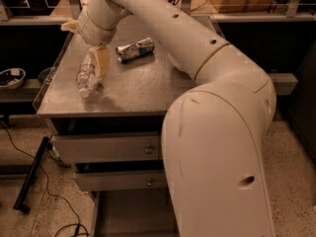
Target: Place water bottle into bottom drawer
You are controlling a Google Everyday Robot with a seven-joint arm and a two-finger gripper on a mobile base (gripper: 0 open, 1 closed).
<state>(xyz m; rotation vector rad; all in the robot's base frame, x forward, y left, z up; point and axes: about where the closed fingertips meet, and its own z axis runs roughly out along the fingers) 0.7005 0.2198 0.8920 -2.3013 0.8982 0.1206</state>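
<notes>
The water bottle [87, 77], clear crinkled plastic, lies tilted at the left of the grey metal tabletop [143, 90], its cap end pointing toward the front edge. My gripper [94, 68] reaches down from the top left and is open at the bottle. One tan finger [102, 61] shows on the bottle's right side; the other sticks out at the left, above the bottle. The bottom drawer [129, 212] stands pulled open below the cabinet, a shallow grey tray. My arm hides its right part.
A crushed silver-blue can [134, 49] lies on the tabletop right of the bottle. Two knobbed drawers [106, 147] [118, 180] sit above the open one. My bulky white arm [217, 147] fills the right front. A black cable and bar [30, 176] lie on the floor at left.
</notes>
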